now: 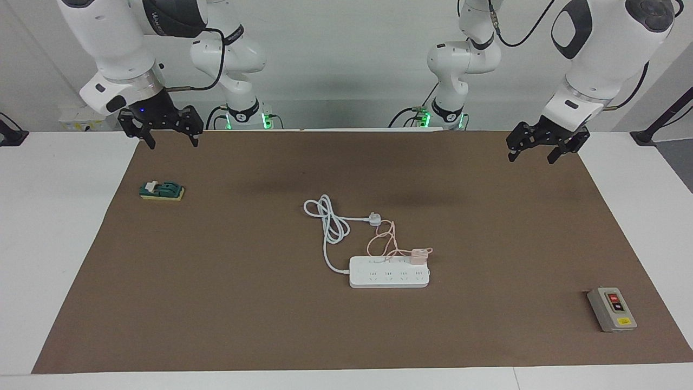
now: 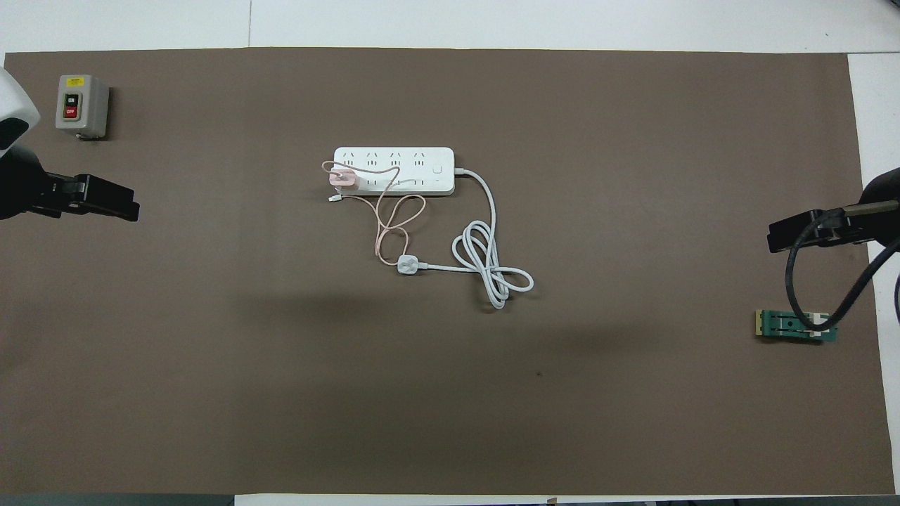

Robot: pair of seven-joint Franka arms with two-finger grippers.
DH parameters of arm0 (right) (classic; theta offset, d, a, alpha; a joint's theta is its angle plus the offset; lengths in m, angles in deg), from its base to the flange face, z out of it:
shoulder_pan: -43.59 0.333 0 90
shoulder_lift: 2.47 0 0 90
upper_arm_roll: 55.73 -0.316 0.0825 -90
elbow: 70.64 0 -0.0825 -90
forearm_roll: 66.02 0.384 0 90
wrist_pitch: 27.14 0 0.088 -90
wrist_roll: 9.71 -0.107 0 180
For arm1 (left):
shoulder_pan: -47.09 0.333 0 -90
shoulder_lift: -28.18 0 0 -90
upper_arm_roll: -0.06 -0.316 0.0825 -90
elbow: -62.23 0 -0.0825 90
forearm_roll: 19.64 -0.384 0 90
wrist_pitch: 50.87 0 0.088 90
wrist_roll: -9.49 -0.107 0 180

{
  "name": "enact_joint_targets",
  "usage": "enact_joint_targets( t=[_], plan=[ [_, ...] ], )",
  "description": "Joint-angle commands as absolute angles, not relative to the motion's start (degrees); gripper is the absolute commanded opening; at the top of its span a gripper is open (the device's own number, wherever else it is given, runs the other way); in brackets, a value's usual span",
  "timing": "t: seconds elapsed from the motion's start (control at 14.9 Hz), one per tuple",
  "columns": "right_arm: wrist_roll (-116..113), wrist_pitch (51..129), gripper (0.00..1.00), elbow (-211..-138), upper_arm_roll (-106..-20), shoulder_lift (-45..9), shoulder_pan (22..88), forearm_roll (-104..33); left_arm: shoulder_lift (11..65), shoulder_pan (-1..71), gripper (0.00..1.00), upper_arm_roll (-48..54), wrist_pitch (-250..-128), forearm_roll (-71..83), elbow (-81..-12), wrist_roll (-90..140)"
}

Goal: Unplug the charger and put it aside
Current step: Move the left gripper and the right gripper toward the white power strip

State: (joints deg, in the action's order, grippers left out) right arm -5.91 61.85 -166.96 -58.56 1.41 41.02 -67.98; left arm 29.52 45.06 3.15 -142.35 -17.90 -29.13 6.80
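Note:
The pale pink charger (image 1: 418, 255) (image 2: 343, 178) is plugged into the white power strip (image 1: 389, 277) (image 2: 394, 160), at the strip's end toward the left arm. Its thin pink cable (image 1: 381, 241) (image 2: 394, 221) loops on the mat nearer to the robots. My left gripper (image 1: 530, 158) (image 2: 105, 200) is open and empty, raised over the mat's edge at the left arm's end. My right gripper (image 1: 173, 143) (image 2: 794, 235) is open and empty, raised over the mat's edge at the right arm's end. Both are well away from the charger.
The strip's thick white cord (image 1: 327, 219) (image 2: 492, 270) lies coiled, ending in a white three-pin plug (image 1: 374, 219) (image 2: 408, 266) beside the pink cable. A grey button box (image 1: 612, 309) (image 2: 81, 105) and a green switch (image 1: 161, 190) (image 2: 796, 325) sit on the brown mat (image 1: 216, 303).

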Motion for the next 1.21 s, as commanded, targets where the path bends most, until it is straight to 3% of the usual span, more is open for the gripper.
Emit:
enact_joint_targets(
  t=[0.0, 0.81, 1.14],
  plan=[
    [-5.04, 61.98, 1.0, -167.05, -58.8, 1.75, 40.6, -67.26, 27.83, 44.63, 1.0, 2.79, -143.51, -18.41, -31.2, 7.47],
    [-4.43, 62.24, 1.0, -167.06, -58.71, 1.66, 40.16, -66.9, 27.74, 44.55, 1.0, 1.11, -136.31, -18.58, -30.49, 9.04],
    [-15.99, 65.32, 1.0, -168.63, -59.06, 1.05, 41.73, -65.77, 28.17, 40.95, 1.0, 1.47, -140.7, -18.15, -30.32, 33.89]
  ],
)
